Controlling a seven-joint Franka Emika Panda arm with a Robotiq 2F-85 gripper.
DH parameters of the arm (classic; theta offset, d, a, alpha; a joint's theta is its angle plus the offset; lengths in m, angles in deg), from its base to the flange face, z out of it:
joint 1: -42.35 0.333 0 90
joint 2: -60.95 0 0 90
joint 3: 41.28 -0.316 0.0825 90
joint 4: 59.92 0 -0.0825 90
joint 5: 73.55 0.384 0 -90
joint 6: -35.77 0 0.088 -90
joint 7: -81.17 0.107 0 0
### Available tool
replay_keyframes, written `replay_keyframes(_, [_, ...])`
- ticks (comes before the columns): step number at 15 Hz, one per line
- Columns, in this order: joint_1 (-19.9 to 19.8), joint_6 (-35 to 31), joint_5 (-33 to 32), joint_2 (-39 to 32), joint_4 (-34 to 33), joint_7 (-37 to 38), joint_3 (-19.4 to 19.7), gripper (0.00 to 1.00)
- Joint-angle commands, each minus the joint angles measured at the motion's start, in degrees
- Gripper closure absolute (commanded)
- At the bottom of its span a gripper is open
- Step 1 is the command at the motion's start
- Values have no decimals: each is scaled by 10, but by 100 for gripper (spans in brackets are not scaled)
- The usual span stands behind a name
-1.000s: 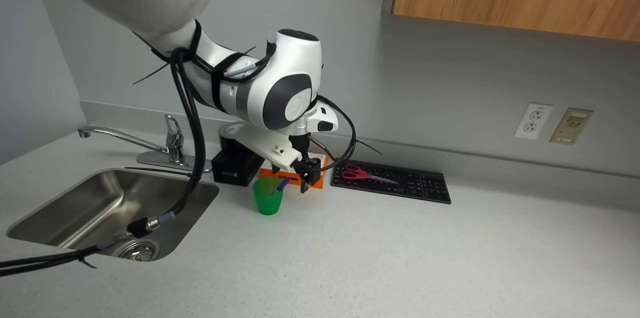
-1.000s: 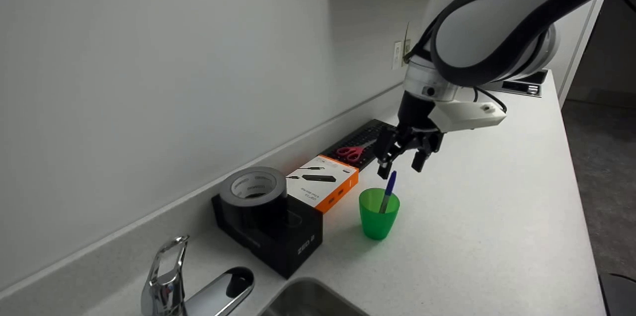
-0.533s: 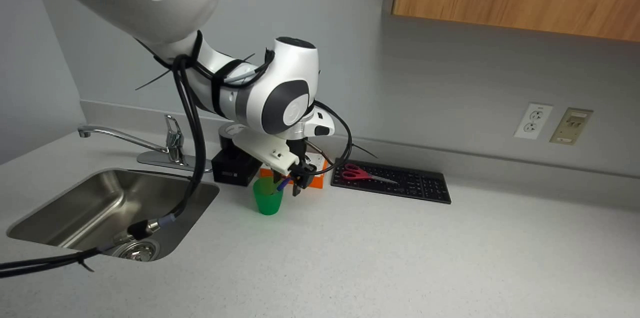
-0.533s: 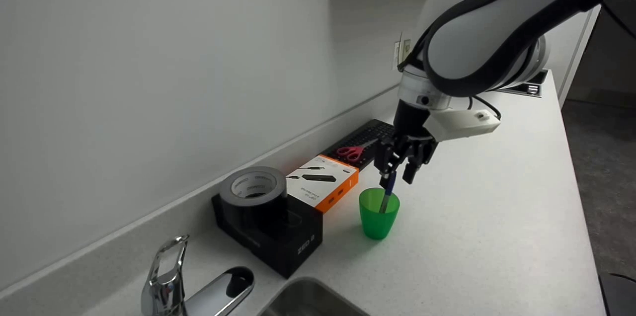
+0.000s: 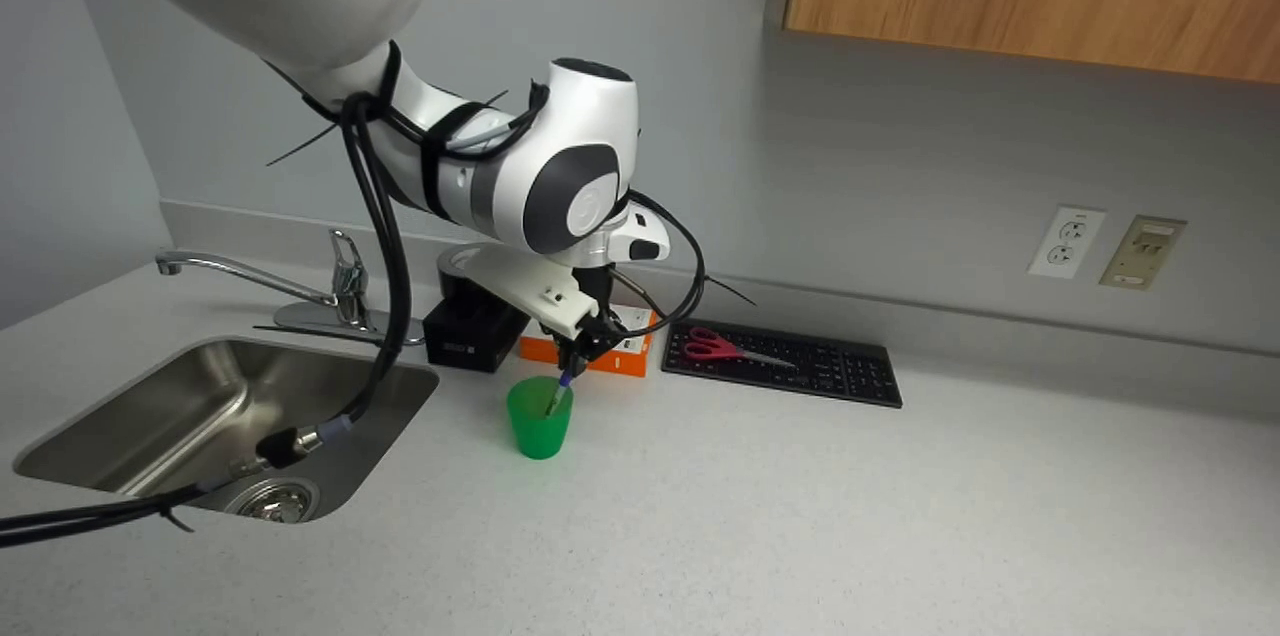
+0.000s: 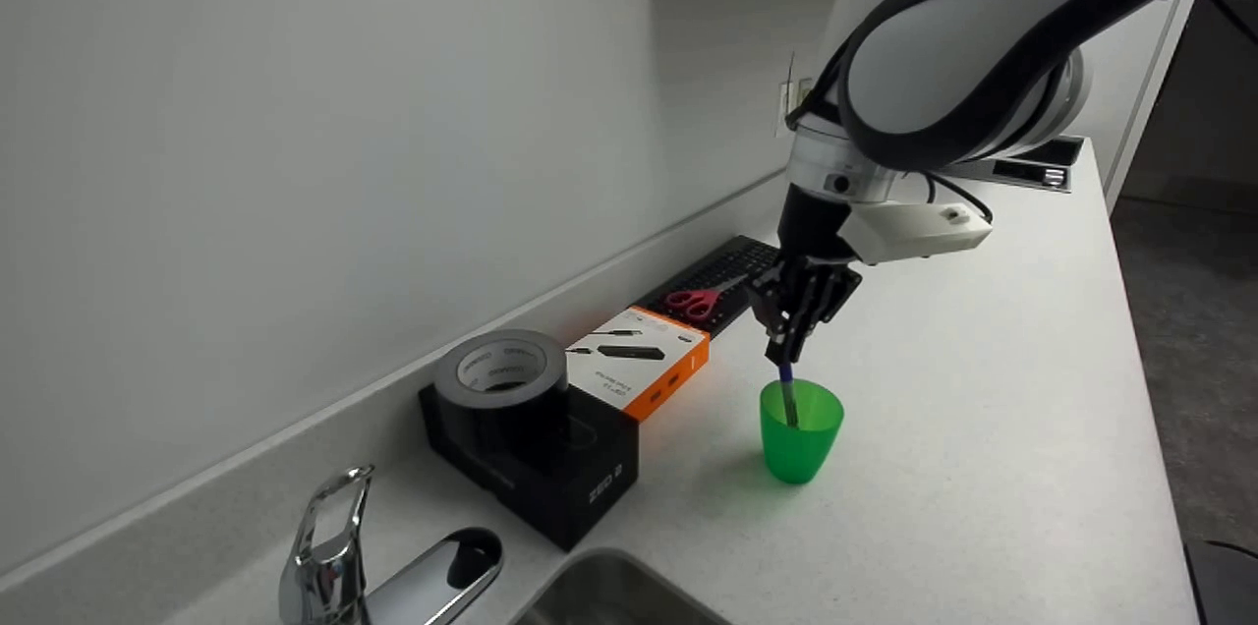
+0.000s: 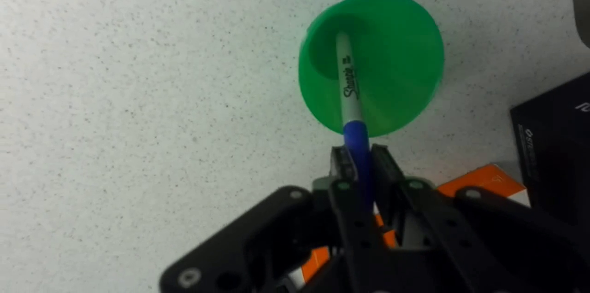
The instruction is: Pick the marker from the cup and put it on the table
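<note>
Your green cup (image 6: 801,458) is standing farther out from the wall (image 6: 344,163) than it was half a second ago, and your claw (image 7: 362,159), whose fingers (image 7: 386,166) were standing apart then, is now holding the marker (image 7: 353,115). You are gripping it by its blue cap (image 7: 356,138), with both fingers pressing from either side and only the marker filling the gap. It is slanting down from your claw into the cup, its pale, lettered barrel reaching below the rim; whether its lower end is touching the cup's floor, you are not seeing clearly enough to tell. In both exterior views your claw is hovering just above the rim, while the cup is sitting on the counter (image 6: 983,409). Nearer the wall, an orange-and-white box (image 6: 614,374) is lying just beside a black box (image 6: 600,482), which is carrying a roll of tape (image 6: 511,419). Red scissors (image 5: 712,346) are lying on the black keyboard (image 5: 850,376) farther along the same wall, and a tap (image 5: 350,291) is rising between the wall and the sink (image 5: 200,381)
</note>
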Motion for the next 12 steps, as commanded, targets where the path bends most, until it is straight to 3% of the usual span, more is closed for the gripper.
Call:
replay_keyframes(1, [-1, 20, 16, 36, 8, -17, -2, 96])
replay_keyframes(9, [-9, 22, -9, 105, 4, -10, 18, 96])
replay_keyframes(12, [-17, 34, -85, 89, -18, 29, 36, 96])
